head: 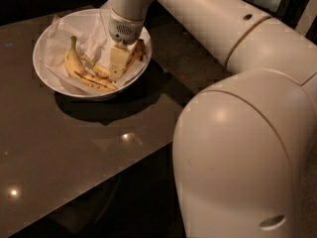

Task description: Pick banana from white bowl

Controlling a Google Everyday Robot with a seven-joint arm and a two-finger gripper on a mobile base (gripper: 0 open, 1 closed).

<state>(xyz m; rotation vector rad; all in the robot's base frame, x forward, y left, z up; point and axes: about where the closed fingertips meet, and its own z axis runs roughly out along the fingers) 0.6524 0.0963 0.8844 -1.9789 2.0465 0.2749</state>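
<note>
On the dark glossy table (pixel 74 148) stands one white bowl (pixel 40 69), near the far left corner, lined with one sheet of crumpled paper (pixel 91 31). Two bananas lie in it. The banana (pixel 138 52), dull yellow with heavy brown mottling, rests against the bowl's right inner wall, slanting up toward the rim, with its lower part hidden behind the gripper. A short yellow lump just left of the gripper may be that banana's other end; this cannot be told for certain. The second banana (pixel 74 66), brighter and with a long stem pointing up toward the far rim, curves along the left and near side of the bowl, with dark streaks along its lower stretch.

One arm (pixel 237 148) fills the right side of the view: a bulky white segment in the foreground, then a long segment running up and to the left over the table edge, ending in a round wrist (pixel 126 24) above the bowl. From the wrist the one gripper (pixel 115 75) points straight down into the bowl, its tip down among the fruit at the middle, just beside the banana and right of the second one. It is part open; whether it grips anything cannot be told.
</note>
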